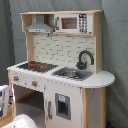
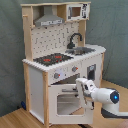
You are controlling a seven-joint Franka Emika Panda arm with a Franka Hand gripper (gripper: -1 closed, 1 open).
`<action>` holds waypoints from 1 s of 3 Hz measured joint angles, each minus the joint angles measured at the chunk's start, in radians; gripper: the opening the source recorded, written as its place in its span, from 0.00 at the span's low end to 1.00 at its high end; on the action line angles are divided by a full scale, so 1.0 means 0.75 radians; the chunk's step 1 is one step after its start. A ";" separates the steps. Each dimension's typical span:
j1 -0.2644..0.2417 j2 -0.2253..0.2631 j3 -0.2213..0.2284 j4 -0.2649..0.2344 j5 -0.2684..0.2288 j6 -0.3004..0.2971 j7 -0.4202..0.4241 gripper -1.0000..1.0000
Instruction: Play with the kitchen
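Kitchen point(image 2: 60, 60) (toy play unit, white panels with light-wood edges) shown in both exterior views, standing on a wooden floor point(image 2: 15, 119) against a grey-green backdrop point(image 2: 11, 50).

Claw point(image 2: 80, 86): in the second exterior view it sits at the front of the kitchen, level with the top of the oven door point(image 2: 69, 102), at or just beside the door's horizontal handle. Whether it is released, clenched or grasping the handle cannot be told. Behind it the white arm point(image 2: 102, 96), with a blue light on its casing, runs off toward the second exterior view's lower right corner. The oven door has a window and looks slightly swung out from the cabinet.

Above the door, two knobs point(image 2: 56, 76) are set in the front panel below the worktop. On the worktop: a black hob point(image 2: 52, 58) with red rings at the end toward the second exterior view's left; a sink point(image 2: 86, 50) with a black arched faucet point(image 2: 75, 39) at the other end, where the counter edge is rounded.

Rear wall: tile-patterned panel. Upper shelf: grey hood point(image 2: 48, 20) over the hob and a toy microwave point(image 2: 76, 11) over the sink.

In the first exterior view the kitchen point(image 1: 62, 65) is seen from the opposite side, hob toward the first exterior view's left, with a white cupboard door point(image 1: 62, 105) under the sink.
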 joint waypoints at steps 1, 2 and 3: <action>-0.001 -0.002 0.005 0.031 -0.046 -0.039 0.047 1.00; -0.002 -0.003 0.004 0.077 -0.140 -0.110 0.137 1.00; -0.004 -0.003 -0.006 0.099 -0.234 -0.172 0.219 1.00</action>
